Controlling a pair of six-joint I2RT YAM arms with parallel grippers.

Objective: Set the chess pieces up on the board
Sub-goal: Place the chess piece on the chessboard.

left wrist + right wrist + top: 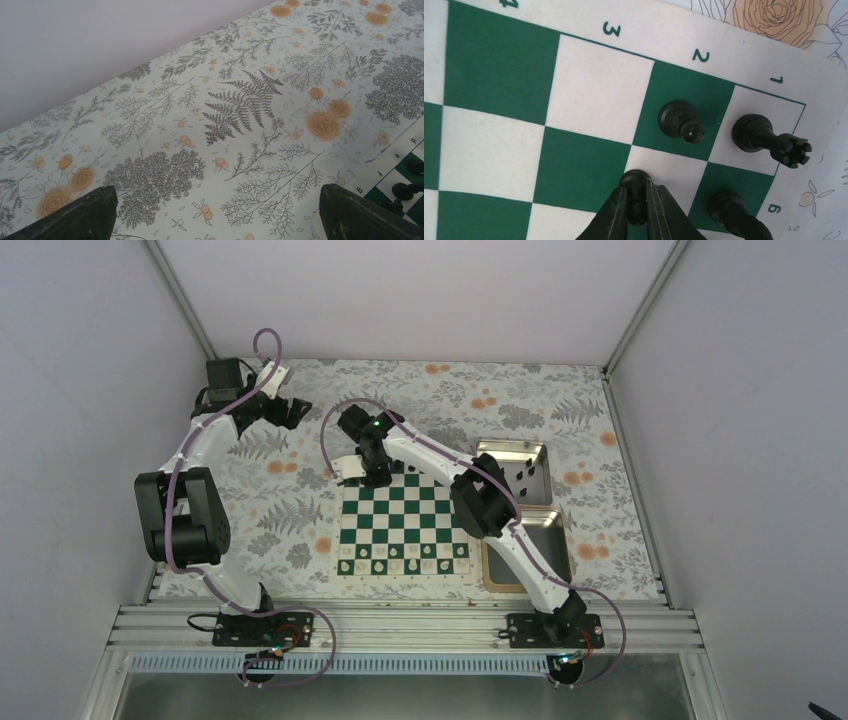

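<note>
Right wrist view shows you the right hand (636,199) clenched on a black pawn (634,179). It stands upright on a white square of the board (499,65), just beside another pawn (680,121), so you should withdraw straight upward. The left hand (220,215) is released, well apart.

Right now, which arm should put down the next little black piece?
The right one. The right gripper is shut on a black pawn right over the board. The left gripper hangs open and empty, off the board.
</note>
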